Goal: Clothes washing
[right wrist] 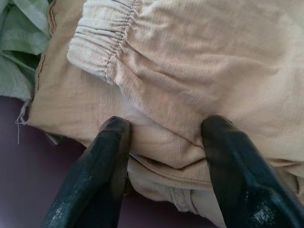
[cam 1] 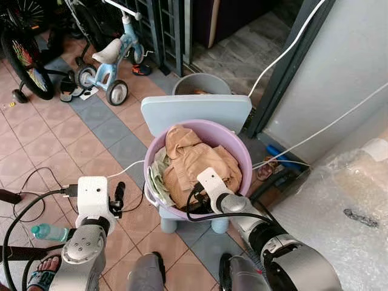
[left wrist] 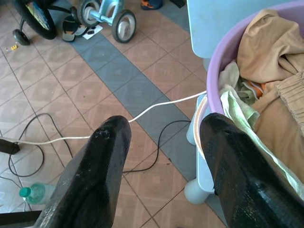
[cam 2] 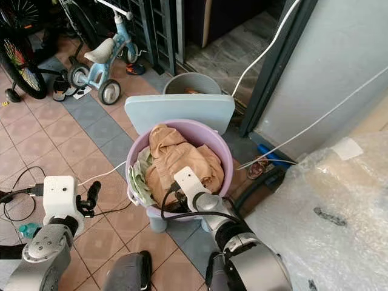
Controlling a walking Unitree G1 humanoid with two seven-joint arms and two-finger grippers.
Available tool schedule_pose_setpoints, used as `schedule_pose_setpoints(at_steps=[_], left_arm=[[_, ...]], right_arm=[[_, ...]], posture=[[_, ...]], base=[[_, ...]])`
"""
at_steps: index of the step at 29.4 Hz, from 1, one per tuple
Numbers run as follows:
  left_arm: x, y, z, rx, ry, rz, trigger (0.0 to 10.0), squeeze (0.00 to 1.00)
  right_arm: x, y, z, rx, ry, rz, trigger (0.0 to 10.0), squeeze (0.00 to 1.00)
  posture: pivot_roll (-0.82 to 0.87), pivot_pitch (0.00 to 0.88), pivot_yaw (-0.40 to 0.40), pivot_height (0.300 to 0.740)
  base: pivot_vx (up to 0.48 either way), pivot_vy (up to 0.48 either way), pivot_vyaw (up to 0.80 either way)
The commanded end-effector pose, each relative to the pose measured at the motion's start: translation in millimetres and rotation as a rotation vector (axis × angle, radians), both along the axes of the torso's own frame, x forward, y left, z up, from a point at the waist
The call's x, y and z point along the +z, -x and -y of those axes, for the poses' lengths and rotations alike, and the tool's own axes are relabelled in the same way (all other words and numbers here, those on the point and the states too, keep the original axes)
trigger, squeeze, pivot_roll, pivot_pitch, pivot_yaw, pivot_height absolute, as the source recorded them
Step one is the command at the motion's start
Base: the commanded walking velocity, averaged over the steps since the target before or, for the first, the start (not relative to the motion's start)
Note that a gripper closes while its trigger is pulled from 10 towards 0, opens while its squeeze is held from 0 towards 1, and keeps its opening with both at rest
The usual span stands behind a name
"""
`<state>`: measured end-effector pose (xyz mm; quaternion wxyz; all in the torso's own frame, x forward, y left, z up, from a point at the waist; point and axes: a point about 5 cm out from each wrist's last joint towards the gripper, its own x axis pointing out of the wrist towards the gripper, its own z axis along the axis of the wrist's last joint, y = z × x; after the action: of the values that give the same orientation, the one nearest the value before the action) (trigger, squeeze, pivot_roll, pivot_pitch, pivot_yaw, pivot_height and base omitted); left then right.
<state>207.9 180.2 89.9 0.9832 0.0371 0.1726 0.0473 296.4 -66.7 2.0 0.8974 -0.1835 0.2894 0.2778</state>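
Right gripper (right wrist: 161,142) jaws wide open on tan garment (cam 1: 194,160) in purple tub (cam 1: 242,151); soft, light, prob. bunches — pinch a fold. Left gripper (left wrist: 161,142) open, empty

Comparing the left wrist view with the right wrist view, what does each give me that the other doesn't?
Left wrist alone: the open left hand beside the purple basin, over tiled floor with a white cable, a tricycle wheel and a green bottle.
Right wrist alone: the open right hand on the garment's plain fabric, below its elastic band.
Both: the tan garment and pale green cloth.
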Motion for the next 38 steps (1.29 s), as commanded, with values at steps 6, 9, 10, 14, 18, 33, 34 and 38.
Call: schedule_pose_setpoints(at_steps=[6, 9, 10, 14, 18, 33, 34, 38], left_arm=[[-5, 0.3, 0.3, 0.004, -0.007, -0.031, 10.0, 0.00], [-6, -0.4, 5.2, -0.037, 0.017, -0.046, 10.0, 0.00], [-6, 0.1, 7.6, -0.056, 0.015, -0.058, 10.0, 0.00], [-16, 6.6, 15.4, -0.122, 0.028, -0.151, 10.0, 0.00], [-16, 7.9, 16.0, -0.171, 0.045, -0.150, 10.0, 0.00], [-25, -3.8, 18.2, -0.315, -0.057, -0.193, 10.0, 0.00], [-26, -5.0, 19.8, -0.320, -0.056, -0.190, 10.0, 0.00], [-28, -13.1, 22.5, -0.321, -0.066, -0.171, 10.0, 0.00]], right_arm=[[-8, 5.8, 4.7, -0.028, 0.020, -0.015, 0.0, 0.00], [-8, 4.9, 7.4, -0.035, 0.030, -0.010, 0.0, 0.00], [-8, 4.9, 8.3, -0.042, 0.029, -0.010, 0.0, 0.00], [-10, 6.3, 11.1, -0.059, 0.022, -0.018, 0.0, 0.00], [-12, 8.6, 11.9, -0.067, 0.017, -0.015, 0.0, 0.00], [44, -26.6, -3.8, -0.152, -0.406, 0.189, 0.0, 0.00], [51, -31.2, -2.6, -0.163, -0.439, 0.212, 0.0, 0.00], [78, -49.1, 7.4, -0.218, -0.533, 0.293, 0.0, 0.00]], posture=[[0.21, 0.222, 0.011, 0.740], [0.20, 0.227, 0.008, 0.740], [0.20, 0.230, 0.006, 0.740], [0.20, 0.248, 0.000, 0.740], [0.18, 0.262, -0.012, 0.740], [0.10, 0.245, -0.043, 0.740], [0.10, 0.237, -0.044, 0.740], [0.09, 0.196, -0.042, 0.740]], base=[[0.000, 0.000, 0.00], [0.000, 0.000, 0.00], [0.000, 0.000, 0.00], [0.000, 0.000, 0.00], [0.000, 0.000, 0.00], [0.000, 0.000, 0.00], [0.000, 0.000, 0.00], [0.000, 0.000, 0.00]])
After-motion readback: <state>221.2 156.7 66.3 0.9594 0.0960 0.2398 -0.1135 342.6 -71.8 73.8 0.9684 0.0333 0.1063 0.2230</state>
